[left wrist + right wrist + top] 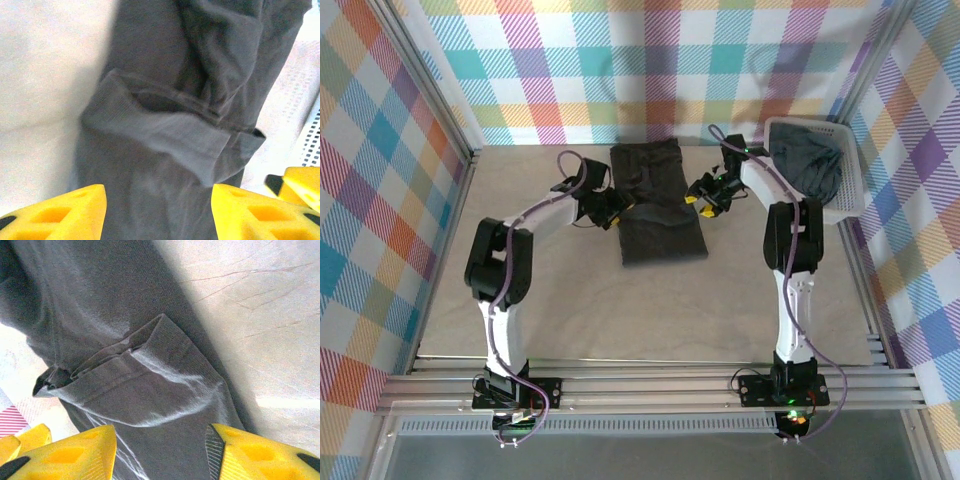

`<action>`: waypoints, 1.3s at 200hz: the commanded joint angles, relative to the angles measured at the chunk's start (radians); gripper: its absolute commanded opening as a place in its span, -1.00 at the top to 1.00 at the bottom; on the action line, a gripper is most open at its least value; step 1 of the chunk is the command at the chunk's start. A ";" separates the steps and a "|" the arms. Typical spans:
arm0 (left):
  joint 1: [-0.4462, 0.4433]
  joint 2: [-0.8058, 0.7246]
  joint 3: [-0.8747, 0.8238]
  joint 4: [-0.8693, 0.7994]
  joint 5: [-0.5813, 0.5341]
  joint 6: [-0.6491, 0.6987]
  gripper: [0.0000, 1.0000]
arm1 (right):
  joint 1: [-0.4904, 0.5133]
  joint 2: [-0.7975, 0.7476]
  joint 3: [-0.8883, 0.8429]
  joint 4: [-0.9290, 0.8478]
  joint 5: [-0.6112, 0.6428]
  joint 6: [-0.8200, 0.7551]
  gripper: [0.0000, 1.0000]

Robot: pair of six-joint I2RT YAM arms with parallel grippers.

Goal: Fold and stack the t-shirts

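A dark grey t-shirt (658, 205) lies on the table, folded into a long strip with a sleeve turned in over it (165, 125) (140, 385). My left gripper (618, 212) (157, 200) is at the strip's left edge, open, yellow fingers apart over flat cloth. My right gripper (705, 200) (160, 440) is at the right edge, facing the left one, also open above the cloth. Neither pinches the fabric. A second dark t-shirt (810, 165) lies crumpled in the white basket (850, 200).
The basket stands at the back right against the checked wall. Checked walls close the table on the left, back and right. The beige table top (620, 310) stretches between the shirt and the arm bases.
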 commanded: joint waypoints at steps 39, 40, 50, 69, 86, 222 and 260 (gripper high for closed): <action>-0.120 -0.368 -0.493 0.156 -0.054 -0.384 -0.07 | -0.020 -0.347 -0.499 0.156 -0.025 -0.011 -0.04; -0.122 -0.368 -0.498 0.163 -0.055 -0.392 -0.08 | -0.020 -0.349 -0.507 0.159 -0.029 -0.010 -0.04; -0.138 -0.361 -0.538 0.240 -0.059 -0.471 -0.12 | -0.021 -0.355 -0.557 0.175 -0.046 -0.010 -0.05; -0.162 -0.309 -0.558 0.344 -0.070 -0.567 -0.22 | -0.020 -0.339 -0.611 0.184 -0.056 -0.022 -0.08; -0.178 -0.249 -0.544 0.398 -0.066 -0.619 -0.24 | -0.020 -0.303 -0.625 0.185 -0.069 -0.038 -0.08; -0.177 -0.153 -0.437 0.373 -0.121 -0.543 0.89 | 0.024 -0.268 -0.566 0.196 -0.104 0.044 1.00; -0.191 -0.238 -0.388 0.121 -0.051 -0.349 1.00 | 0.032 -0.396 -0.703 0.200 -0.138 0.069 1.00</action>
